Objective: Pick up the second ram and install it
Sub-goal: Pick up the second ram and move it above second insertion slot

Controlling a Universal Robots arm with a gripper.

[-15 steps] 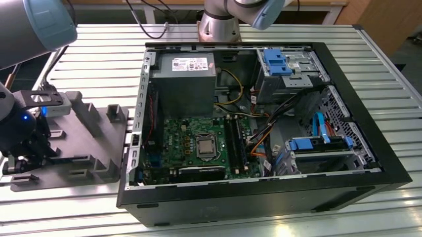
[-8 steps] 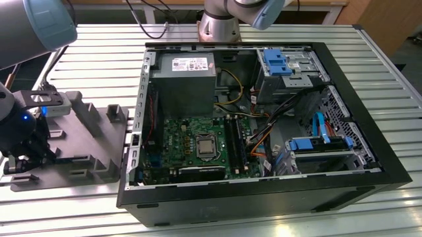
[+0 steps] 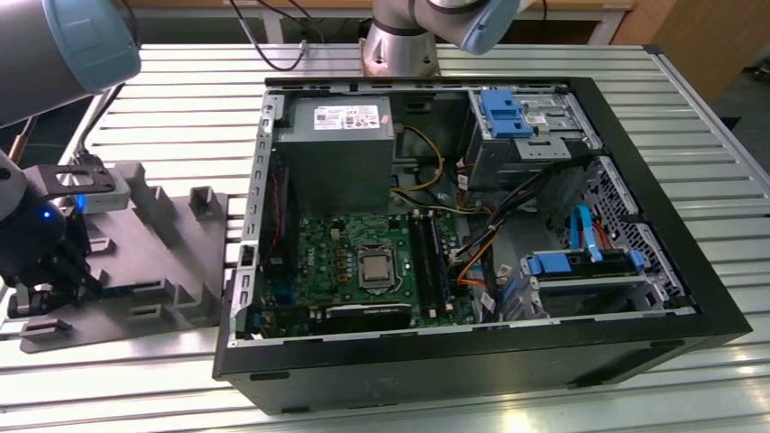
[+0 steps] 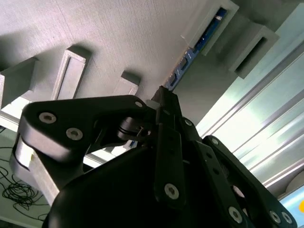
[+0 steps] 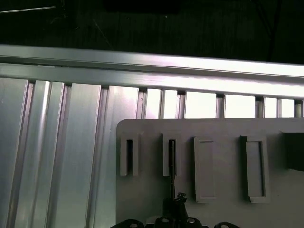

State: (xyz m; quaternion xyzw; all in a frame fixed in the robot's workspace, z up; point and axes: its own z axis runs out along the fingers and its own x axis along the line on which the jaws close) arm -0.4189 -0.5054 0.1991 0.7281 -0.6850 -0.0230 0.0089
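The second ram (image 5: 172, 159) stands edge-on in a narrow slot of the grey moulded tray (image 5: 223, 128). In the second wrist view it is a thin bluish strip (image 4: 190, 57) running away from the fingertips across the tray (image 4: 118, 38). My gripper (image 4: 164, 92) has its black fingers drawn together on the near end of the stick, which is still seated in the tray. The first wrist view shows the gripper (image 5: 175, 202) right at the stick's end. In the exterior view the gripper (image 3: 42, 293) hangs low over the tray (image 3: 169, 244) at the exterior view's left.
An open computer case (image 3: 481, 361) lies to the exterior view's right of the tray. Inside are a green motherboard (image 3: 361, 262), dark memory slots (image 3: 430, 262), a power supply (image 3: 337, 153), cables and blue drive brackets (image 3: 506, 113). Everything rests on a ribbed aluminium table (image 5: 71, 156).
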